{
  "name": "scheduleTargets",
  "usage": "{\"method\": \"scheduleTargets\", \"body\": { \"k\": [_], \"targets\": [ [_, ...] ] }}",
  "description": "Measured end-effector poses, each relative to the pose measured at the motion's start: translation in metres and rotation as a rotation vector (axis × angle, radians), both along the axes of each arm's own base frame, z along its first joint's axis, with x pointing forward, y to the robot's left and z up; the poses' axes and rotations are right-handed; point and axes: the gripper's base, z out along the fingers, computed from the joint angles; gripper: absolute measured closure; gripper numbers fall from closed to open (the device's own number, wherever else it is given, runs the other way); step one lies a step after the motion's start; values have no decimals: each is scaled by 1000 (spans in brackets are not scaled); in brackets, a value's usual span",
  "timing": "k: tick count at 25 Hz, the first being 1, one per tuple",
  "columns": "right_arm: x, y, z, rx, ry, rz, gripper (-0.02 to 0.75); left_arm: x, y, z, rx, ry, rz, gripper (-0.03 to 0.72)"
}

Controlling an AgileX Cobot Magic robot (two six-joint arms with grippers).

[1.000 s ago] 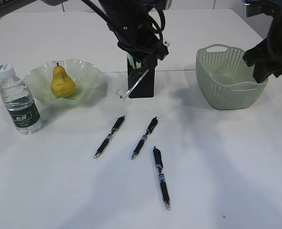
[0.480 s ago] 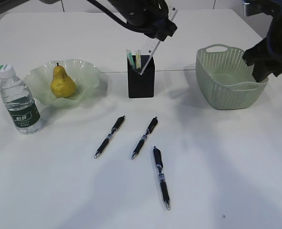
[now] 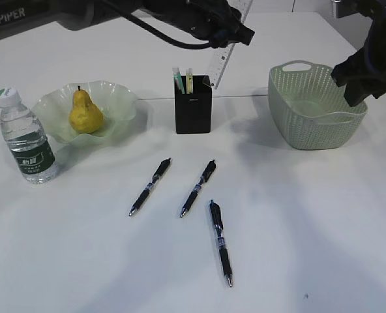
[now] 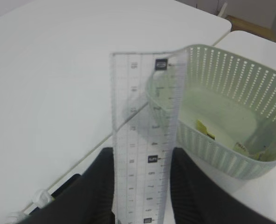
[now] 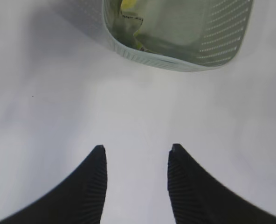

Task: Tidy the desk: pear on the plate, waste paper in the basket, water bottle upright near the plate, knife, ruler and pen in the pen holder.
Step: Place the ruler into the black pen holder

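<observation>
My left gripper (image 3: 235,29) is shut on the translucent ruler (image 3: 220,62), which slants down to the right rear corner of the black pen holder (image 3: 193,111). I cannot tell whether its tip is inside. In the left wrist view the ruler (image 4: 147,135) stands between my fingers (image 4: 100,186). Two pastel knives (image 3: 182,79) stand in the holder. The pear (image 3: 85,112) lies on the green plate (image 3: 122,104), and the water bottle (image 3: 27,138) stands upright to its left. Three pens (image 3: 150,186) (image 3: 198,188) (image 3: 220,241) lie on the desk (image 3: 310,215). My right gripper (image 5: 137,149) is open and empty beside the basket (image 5: 175,60), which holds waste paper (image 5: 128,7).
The basket (image 3: 310,114) stands at the right, with my right arm (image 3: 366,68) hanging over its right rim. The left wrist view looks past the ruler into the basket (image 4: 231,88), where yellow scraps (image 4: 205,129) lie.
My left gripper has risen from in front of the pen holder, up and to the right, carrying the ruler. The ruler's lower end came up from in front of the holder to its rim. The right arm stayed.
</observation>
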Motion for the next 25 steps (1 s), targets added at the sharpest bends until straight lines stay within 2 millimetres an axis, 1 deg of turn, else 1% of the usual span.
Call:
{"method": "scheduleTargets", "body": {
  "k": [4, 8, 15, 24, 25],
  "targets": [
    [0, -1, 0, -13, -3, 2, 386, 3, -1, -13, -42, -59, 8, 444],
    [0, -1, 0, -13, -5, 3, 386, 5, -2, -15, -88, -125, 15, 444],
    [1, -1, 1, -13, -11, 4, 386, 8, -1, -14, -121, -175, 24, 444],
    [1, -1, 1, -14, -17, 5, 386, 26, 26, -9, -176, -199, 97, 444],
    [1, -1, 1, -14, -17, 5, 386, 27, 27, -9, -180, -203, 100, 444]
  ]
}}
